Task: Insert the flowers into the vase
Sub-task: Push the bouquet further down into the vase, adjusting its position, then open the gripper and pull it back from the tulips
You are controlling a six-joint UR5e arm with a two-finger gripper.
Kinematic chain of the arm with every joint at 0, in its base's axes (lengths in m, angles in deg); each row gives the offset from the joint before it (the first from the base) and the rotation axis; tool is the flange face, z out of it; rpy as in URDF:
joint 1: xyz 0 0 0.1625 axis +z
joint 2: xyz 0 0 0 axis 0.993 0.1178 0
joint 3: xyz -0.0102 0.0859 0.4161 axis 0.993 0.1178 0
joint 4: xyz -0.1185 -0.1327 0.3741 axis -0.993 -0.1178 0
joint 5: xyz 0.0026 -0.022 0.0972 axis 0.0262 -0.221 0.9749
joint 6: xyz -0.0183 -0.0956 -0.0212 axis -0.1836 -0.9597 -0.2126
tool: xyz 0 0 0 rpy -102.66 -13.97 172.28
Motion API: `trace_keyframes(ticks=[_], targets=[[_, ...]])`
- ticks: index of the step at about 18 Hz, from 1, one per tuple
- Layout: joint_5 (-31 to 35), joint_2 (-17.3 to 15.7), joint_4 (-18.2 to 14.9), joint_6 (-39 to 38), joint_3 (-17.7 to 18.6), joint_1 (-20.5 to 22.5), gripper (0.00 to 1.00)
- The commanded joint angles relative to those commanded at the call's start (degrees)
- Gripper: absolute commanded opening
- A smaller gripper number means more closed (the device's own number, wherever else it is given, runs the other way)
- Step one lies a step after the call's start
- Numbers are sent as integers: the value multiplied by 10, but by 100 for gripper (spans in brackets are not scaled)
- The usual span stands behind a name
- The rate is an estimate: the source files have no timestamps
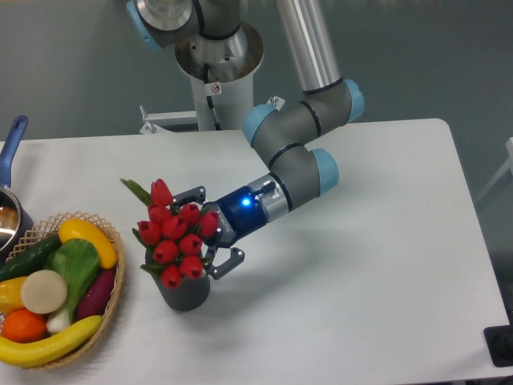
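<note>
The flowers (172, 233), a tight bunch of red tulip buds with green leaves, stand upright with their stems down in the vase (186, 294), a small dark grey cylinder at the front left of the table. My gripper (197, 234) reaches in from the right at the height of the buds. Its jaws are spread wide, one fingertip (183, 196) behind the bunch and one (227, 263) in front, beside the vase's mouth. The bunch hides the stems and most of the mouth.
A wicker basket (119, 277) of fruit and vegetables stands just left of the vase. A pot with a blue handle (11, 143) is at the left edge. The robot's base (216, 72) stands at the back.
</note>
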Motion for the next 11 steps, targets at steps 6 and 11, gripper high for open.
trace_keyframes(ticks=[6, 11], targets=[[99, -42, 0, 2, 10, 7, 100], [136, -63, 0, 1, 19, 9, 100]])
